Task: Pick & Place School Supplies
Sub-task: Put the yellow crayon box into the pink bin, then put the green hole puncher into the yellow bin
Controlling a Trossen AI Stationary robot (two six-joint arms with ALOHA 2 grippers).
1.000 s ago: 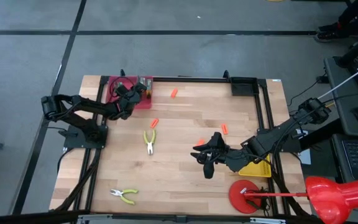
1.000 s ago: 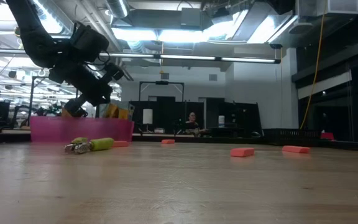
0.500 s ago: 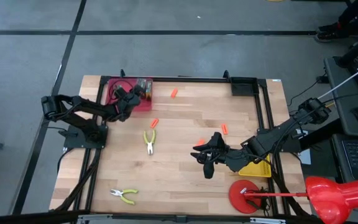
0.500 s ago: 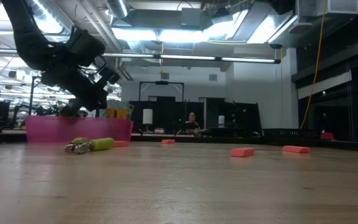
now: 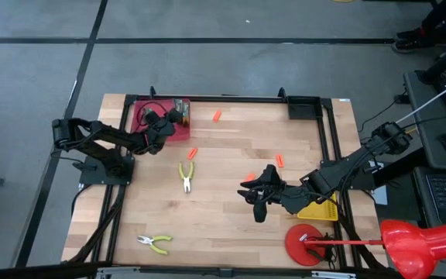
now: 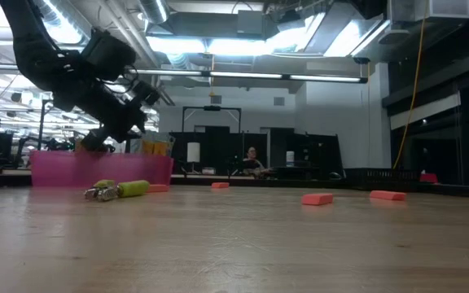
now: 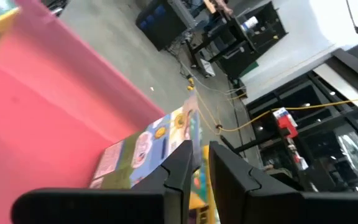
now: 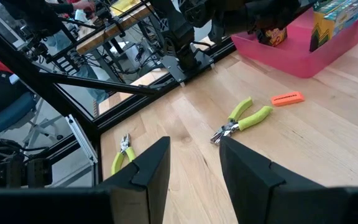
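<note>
While the wood table [image 5: 231,194] fronts a dim lab with a seated person [image 6: 253,162], the pink tray [image 5: 147,108] holds the crayon box [image 5: 181,108]. Left gripper [image 5: 169,118] beside it, fingers slightly parted, holding nothing. Right gripper [image 5: 248,195] spread, empty, mid-table.

Overhead straight down; low level across table; all views share pink tray [image 5: 178,129].

1. The crayon box [image 7: 160,146] is cut off by the left wrist picture's lower edge, behind the left hand [image 7: 199,163].
2. In the low view the pink tray [image 6: 96,169] hides the box's lower part.
3. The orange pieces [image 5: 216,115] are too small to identify from above.
</note>
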